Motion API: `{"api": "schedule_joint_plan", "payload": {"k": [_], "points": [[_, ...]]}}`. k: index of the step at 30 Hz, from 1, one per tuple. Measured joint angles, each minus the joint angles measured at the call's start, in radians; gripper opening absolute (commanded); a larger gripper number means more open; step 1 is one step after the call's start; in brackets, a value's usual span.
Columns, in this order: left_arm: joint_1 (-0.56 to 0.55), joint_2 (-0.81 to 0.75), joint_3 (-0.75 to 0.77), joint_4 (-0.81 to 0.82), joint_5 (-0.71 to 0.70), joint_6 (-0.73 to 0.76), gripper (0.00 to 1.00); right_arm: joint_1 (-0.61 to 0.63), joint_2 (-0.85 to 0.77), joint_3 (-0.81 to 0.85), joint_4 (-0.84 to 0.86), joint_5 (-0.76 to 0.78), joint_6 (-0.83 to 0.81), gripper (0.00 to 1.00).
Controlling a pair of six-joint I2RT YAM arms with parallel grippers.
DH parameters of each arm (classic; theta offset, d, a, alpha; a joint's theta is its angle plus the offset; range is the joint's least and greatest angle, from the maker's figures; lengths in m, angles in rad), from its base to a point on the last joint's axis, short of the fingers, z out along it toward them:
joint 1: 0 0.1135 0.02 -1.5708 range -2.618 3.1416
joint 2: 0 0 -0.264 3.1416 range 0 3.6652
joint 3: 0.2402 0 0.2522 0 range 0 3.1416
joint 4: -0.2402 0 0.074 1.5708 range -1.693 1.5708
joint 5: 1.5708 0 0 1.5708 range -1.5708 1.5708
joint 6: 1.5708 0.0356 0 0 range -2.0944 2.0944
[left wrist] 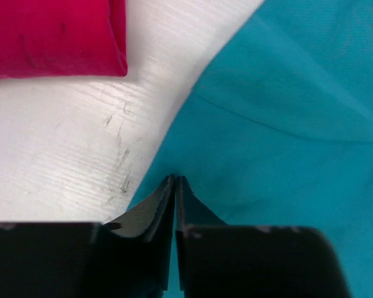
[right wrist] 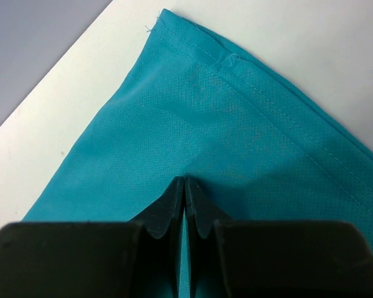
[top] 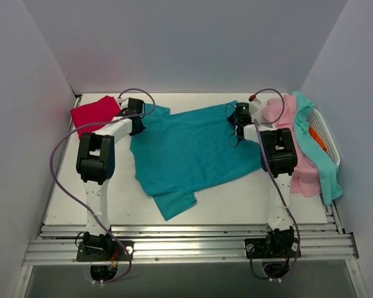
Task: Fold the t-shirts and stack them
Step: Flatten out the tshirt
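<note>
From above, we see the teal t-shirt (top: 193, 149) spread across the table (top: 248, 202), the crimson t-shirt (top: 93, 115) at far left. Left wrist: the left end effector (left wrist: 174, 180) pinches its edge. Right wrist: the right end effector (right wrist: 184, 180) clamps cloth near its hem.

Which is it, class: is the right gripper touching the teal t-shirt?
Touching. The right wrist view shows the right gripper shut, with its fingertips pinching the fabric of the teal t-shirt.

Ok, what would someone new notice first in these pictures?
A big teal shirt lies spread out across the middle of the table. A folded red shirt sits at the far left corner, and a pink shirt and an aqua shirt hang over a white basket at the right edge.
</note>
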State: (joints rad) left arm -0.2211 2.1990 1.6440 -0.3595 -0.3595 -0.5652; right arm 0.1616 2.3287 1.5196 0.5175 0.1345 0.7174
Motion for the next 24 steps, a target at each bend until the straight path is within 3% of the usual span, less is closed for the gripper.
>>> {"api": "schedule_joint_plan", "payload": {"k": [7,15,18,19,20,21,22,23,24], "points": [[0.019,0.151,0.259,-0.148,0.026,0.004,0.08,-0.035,-0.092,-0.173,0.069,-0.013,0.074,0.0],[0.074,0.414,0.727,-0.288,0.101,0.031,0.08,-0.019,-0.124,-0.242,0.115,-0.027,0.102,0.0],[0.092,0.477,0.841,-0.309,0.138,0.038,0.19,-0.004,-0.125,-0.241,0.114,-0.026,0.092,0.0],[0.097,0.484,0.856,-0.31,0.153,0.039,0.25,0.0,-0.125,-0.236,0.109,-0.025,0.087,0.12],[0.103,0.484,0.856,-0.309,0.167,0.042,0.4,0.004,-0.125,-0.224,0.096,-0.024,0.082,0.27],[0.106,0.483,0.853,-0.304,0.182,0.049,0.48,0.008,-0.125,-0.209,0.081,-0.023,0.073,0.48],[0.11,0.472,0.828,-0.279,0.196,0.05,0.56,0.011,-0.125,-0.196,0.073,-0.024,0.063,0.93],[0.112,0.452,0.792,-0.251,0.208,0.053,0.63,0.014,-0.126,-0.181,0.074,-0.026,0.051,1.0],[0.114,0.429,0.752,-0.228,0.216,0.057,0.71,0.018,-0.128,-0.164,0.076,-0.024,0.035,1.0]]}}
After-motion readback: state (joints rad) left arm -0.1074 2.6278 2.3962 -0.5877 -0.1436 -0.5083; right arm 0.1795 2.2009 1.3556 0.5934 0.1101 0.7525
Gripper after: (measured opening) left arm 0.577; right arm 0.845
